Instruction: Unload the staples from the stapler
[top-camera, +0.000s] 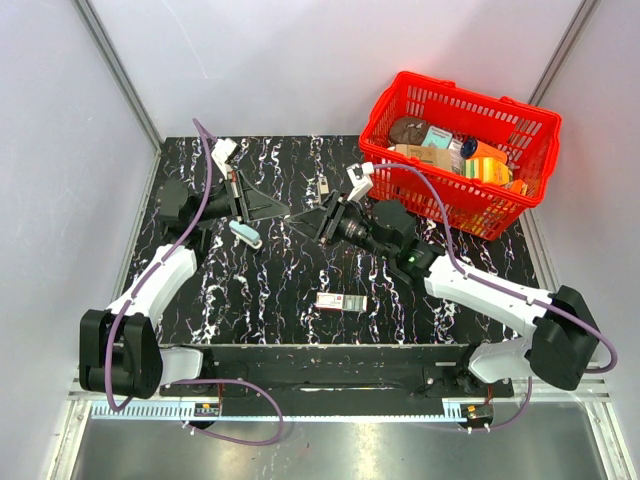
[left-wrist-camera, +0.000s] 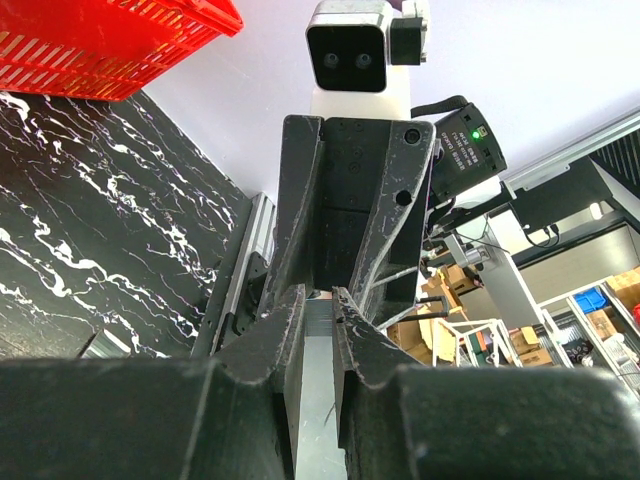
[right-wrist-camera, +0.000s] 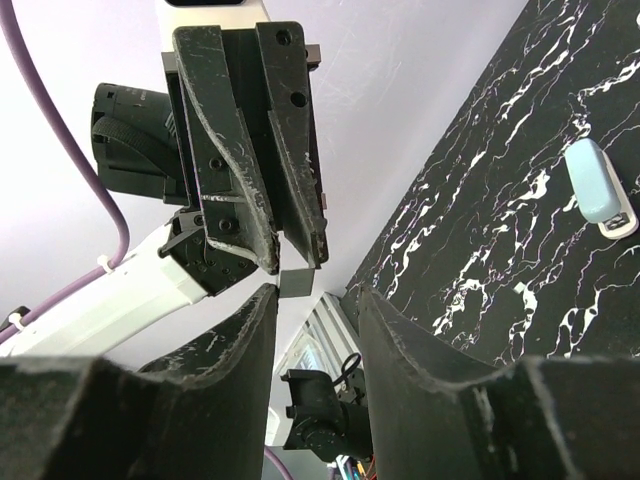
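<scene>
The left end effector is pinched shut on what looks like a small grey staple strip. The right end effector, half open just beside it, grips nothing. Best to back the right away without nudging it, then lay the strip on the counter clear of the blue stapler.

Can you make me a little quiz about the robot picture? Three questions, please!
1. True or false: the blue stapler is inside the red basket.
2. Fill in: the right claw has its jaws ____.
3. Which claw pinches the small grey piece? A) left claw B) right claw

Key: 1 false, it lies on the black table. 2 open. 3 A.
</scene>
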